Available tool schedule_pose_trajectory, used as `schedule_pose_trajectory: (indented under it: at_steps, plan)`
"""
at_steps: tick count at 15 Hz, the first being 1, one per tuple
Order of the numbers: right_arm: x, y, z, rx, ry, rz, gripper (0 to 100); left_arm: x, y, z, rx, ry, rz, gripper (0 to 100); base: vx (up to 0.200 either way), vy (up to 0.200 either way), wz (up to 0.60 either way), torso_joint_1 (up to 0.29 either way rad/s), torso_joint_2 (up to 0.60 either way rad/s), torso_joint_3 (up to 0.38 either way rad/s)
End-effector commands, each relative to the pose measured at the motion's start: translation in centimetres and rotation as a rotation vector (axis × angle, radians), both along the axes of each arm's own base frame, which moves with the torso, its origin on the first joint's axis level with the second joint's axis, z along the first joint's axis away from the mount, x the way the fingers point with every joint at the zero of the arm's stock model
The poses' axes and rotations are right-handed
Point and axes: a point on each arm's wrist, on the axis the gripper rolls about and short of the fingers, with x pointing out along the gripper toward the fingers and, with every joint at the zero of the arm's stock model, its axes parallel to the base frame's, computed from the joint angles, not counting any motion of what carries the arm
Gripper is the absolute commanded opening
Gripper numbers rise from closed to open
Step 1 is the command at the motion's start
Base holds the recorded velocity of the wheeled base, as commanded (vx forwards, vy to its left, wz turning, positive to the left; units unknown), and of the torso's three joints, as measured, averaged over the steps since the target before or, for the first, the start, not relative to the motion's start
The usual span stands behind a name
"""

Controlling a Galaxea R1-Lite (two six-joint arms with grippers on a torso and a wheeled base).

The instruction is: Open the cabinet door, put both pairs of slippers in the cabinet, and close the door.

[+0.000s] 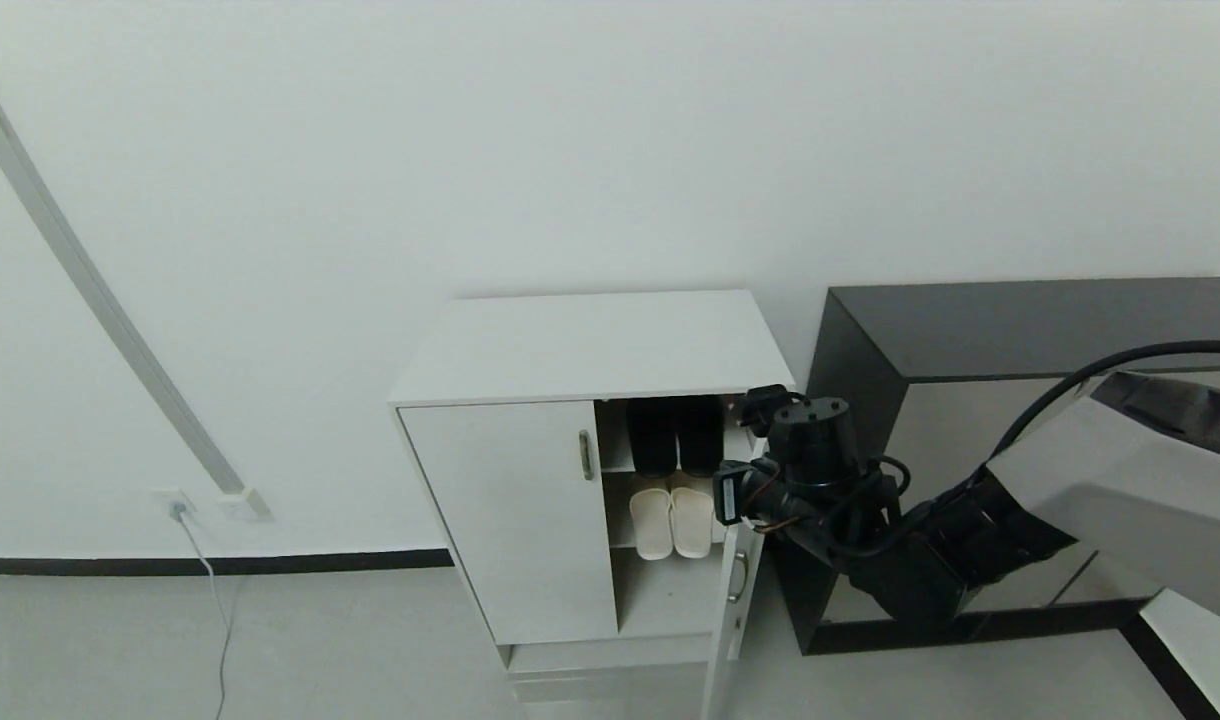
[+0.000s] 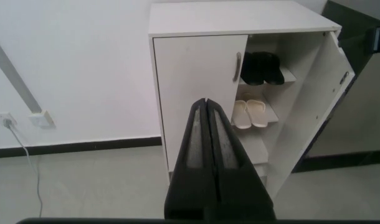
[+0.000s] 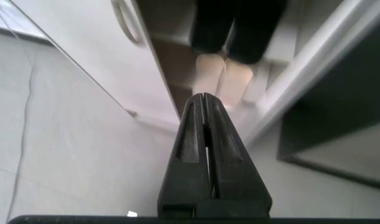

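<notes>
A white cabinet stands against the wall with its left door closed and its right door swung open towards me. Black slippers sit on the upper shelf, and white slippers on the shelf below. My right wrist hangs beside the open door's top outer edge. In the right wrist view my right gripper is shut and empty, pointing at the white slippers below the black ones. My left gripper is shut and empty, well back from the cabinet.
A black cabinet stands close on the right of the white one. A wall socket with a cable and a slanted grey conduit are at the left. Bare grey floor lies in front.
</notes>
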Motion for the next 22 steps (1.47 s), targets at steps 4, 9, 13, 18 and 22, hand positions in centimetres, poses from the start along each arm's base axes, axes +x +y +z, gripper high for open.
schedule_pose_trajectory:
  at_steps: [4,9,13,18,22]
  plan:
    - [-1.9,-1.4,0.4,-0.019,0.023,0.0,0,0.0,0.0,0.0,0.0,0.001,0.001,0,0.0,0.0,0.0,0.0,0.0,0.0]
    - [-4.8,-3.9,0.6,-0.051,0.066,-0.01,0,0.0,0.0,0.0,-0.002,0.001,0.001,0,0.2,0.0,0.0,-0.002,0.0,0.0]
    - [-6.8,-6.0,-1.9,-0.087,0.121,-0.028,0,0.0,0.0,0.0,-0.002,0.001,0.001,0,0.0,0.0,0.0,0.0,0.0,0.0]
    - [-6.6,-5.7,-4.0,-0.121,0.166,-0.025,0,0.0,0.0,0.0,-0.002,0.001,0.001,0,0.0,0.0,0.0,0.0,0.0,0.0]
    - [-5.6,-5.0,-5.0,-0.123,0.172,-0.025,0,0.0,0.0,0.0,-0.002,0.001,0.003,0,0.0,0.0,0.0,0.0,0.0,0.0]
